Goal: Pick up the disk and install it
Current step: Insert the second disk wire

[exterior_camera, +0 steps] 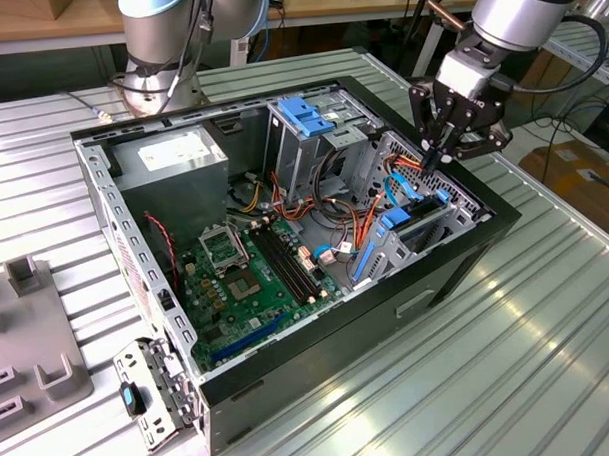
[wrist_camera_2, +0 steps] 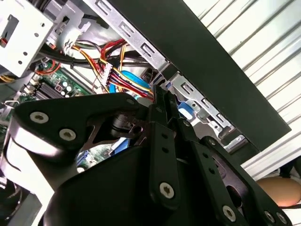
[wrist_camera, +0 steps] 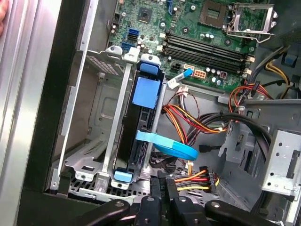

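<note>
Claw (exterior_camera: pixel 434 155) almost closed, fingers pinching a bundle of coloured wires, hovering over the open computer case (exterior_camera: pixel 456 258). Disk (wrist_camera: pixel 141 120) sits edge-up in its drive bay just below the claw tips, blue rails visible, apart from them.

Showing as ribbed, brushed light metal with a soft sheen: the table (exterior_camera: pixel 549 340). Looking like matt black painted sheet outside and bare dull grey stamped steel inside: the computer case (exterior_camera: pixel 456 273). Appearing as matt green laminate: the motherboard (exterior_camera: pixel 251 280). Gleaming as smooth blue plastic on the rail frame: the disk (wrist_camera: pixel 141 122). Reading as matt black metal with bright screw heads: the gripper (wrist_camera_2: pixel 162 101).
</note>
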